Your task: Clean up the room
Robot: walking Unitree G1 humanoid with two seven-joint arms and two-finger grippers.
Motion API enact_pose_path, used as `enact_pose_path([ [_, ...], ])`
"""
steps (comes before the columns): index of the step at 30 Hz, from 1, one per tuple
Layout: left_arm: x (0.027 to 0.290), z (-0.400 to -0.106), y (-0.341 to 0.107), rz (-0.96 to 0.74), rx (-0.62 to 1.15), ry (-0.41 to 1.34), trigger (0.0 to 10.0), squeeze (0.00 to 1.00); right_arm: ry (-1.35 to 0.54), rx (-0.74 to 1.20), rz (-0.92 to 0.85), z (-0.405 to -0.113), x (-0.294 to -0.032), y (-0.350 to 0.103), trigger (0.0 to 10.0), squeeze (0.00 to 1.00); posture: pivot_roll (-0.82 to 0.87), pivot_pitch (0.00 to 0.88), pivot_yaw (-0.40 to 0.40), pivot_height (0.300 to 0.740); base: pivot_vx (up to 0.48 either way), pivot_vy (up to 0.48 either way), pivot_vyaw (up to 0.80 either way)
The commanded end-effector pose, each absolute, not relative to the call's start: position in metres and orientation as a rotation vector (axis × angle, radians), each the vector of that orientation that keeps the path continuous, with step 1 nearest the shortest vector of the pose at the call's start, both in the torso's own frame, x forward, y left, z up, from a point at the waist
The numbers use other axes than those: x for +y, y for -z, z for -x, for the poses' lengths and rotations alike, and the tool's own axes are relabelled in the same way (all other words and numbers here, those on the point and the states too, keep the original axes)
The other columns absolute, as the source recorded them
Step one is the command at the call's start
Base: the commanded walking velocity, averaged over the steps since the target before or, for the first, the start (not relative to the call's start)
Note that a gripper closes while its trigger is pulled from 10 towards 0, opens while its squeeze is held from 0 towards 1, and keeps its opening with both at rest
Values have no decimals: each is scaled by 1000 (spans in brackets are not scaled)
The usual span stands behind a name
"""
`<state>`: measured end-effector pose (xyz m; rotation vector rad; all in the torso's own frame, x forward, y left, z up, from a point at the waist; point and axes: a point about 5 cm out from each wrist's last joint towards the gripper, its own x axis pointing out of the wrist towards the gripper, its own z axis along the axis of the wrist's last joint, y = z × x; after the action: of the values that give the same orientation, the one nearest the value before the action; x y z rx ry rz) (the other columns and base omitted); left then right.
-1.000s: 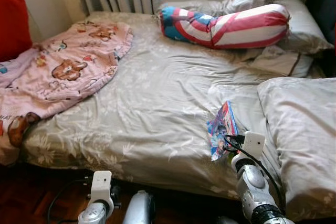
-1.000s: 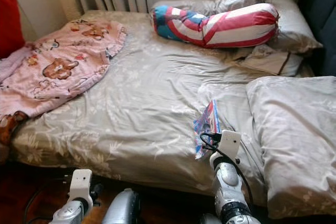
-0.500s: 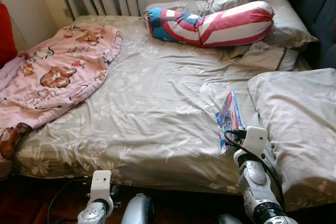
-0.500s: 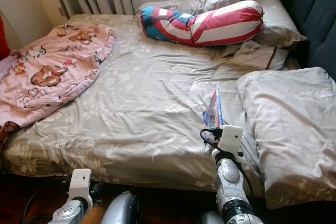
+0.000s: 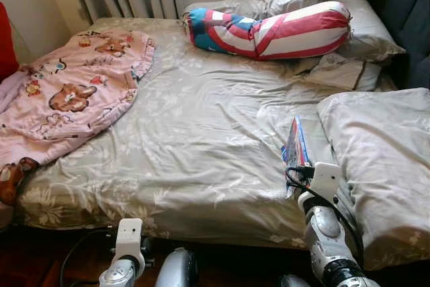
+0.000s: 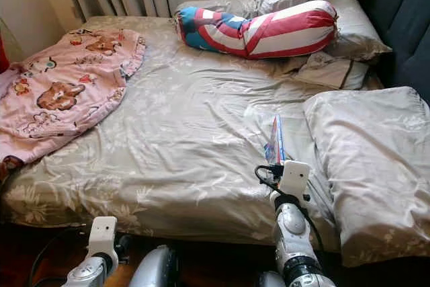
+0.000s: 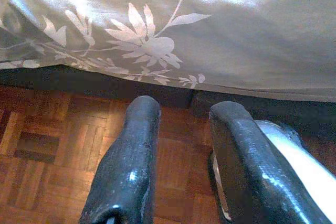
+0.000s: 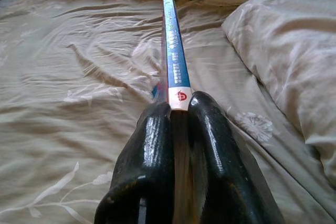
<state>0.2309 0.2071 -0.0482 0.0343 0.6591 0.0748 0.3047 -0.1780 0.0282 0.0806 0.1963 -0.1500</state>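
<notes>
Right wrist view: right gripper (image 8: 178, 116) fingers pinch the thin, stiff book (image 8: 173, 51) at its spine edge; likely light.

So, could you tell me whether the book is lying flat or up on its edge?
On edge: the right gripper is clamped on the book, spine uppermost.

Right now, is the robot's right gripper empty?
No, the right gripper is pinching a thin book by its spine end, above the bed.
</notes>
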Motion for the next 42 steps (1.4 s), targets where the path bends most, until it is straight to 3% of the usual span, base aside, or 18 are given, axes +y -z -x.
enact_pose_path([
  [1,208,-228,50,-36,678,-77,10000,0,129,142,-63,-310,-175,-38,10000,0,-15,7,32,636,0,0,0],
  [6,208,-228,50,-36,679,-75,10000,0,130,142,-60,-310,-175,-38,10000,0,-19,1,36,636,0,0,0],
  [35,208,-229,50,-37,675,-72,10000,0,107,155,-68,-309,-171,-35,10000,0,-16,14,37,636,284,0,0],
  [42,208,-228,50,-38,672,-73,10000,0,91,167,-73,-308,-169,-34,10000,0,-16,20,36,636,0,0,0],
])
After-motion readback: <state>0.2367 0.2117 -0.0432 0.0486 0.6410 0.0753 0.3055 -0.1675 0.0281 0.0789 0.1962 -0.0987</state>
